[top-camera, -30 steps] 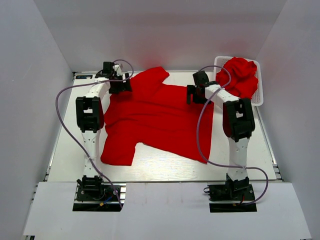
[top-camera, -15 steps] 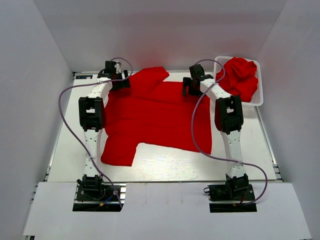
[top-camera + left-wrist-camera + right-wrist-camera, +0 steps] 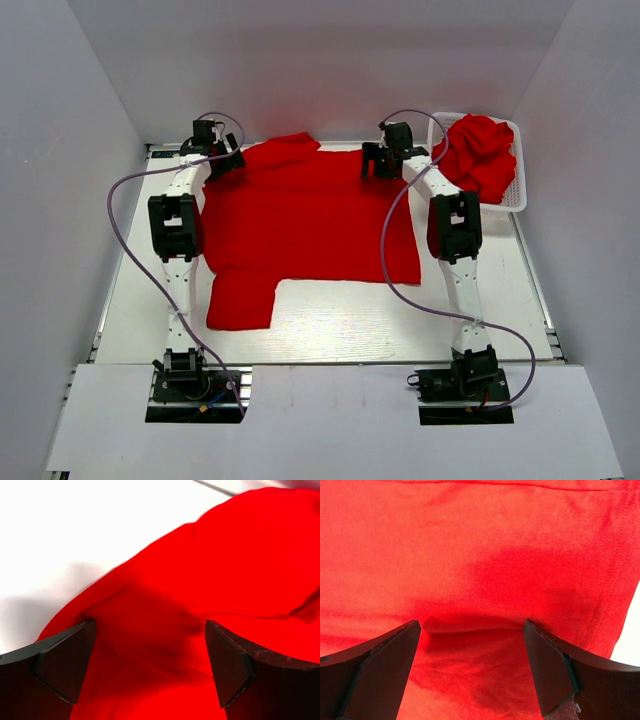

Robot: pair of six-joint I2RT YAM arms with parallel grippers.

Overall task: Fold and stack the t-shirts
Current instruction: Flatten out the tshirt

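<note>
One red t-shirt lies spread flat on the white table, one sleeve hanging toward the near left. My left gripper is at its far left corner, by the bunched far sleeve. In the left wrist view the gripper is open, with rumpled red cloth under and between the fingers. My right gripper is at the shirt's far right corner. In the right wrist view it is open over flat cloth with a small ridge between the fingers.
A white lattice basket stands at the far right corner, holding a heap of more red shirts. Grey walls close in the left, right and far sides. Purple cables loop from both arms over the table.
Both grippers moved toward the far edge, and the shirt went with them. It now lies straighter and flatter, with its hem square to the table.
</note>
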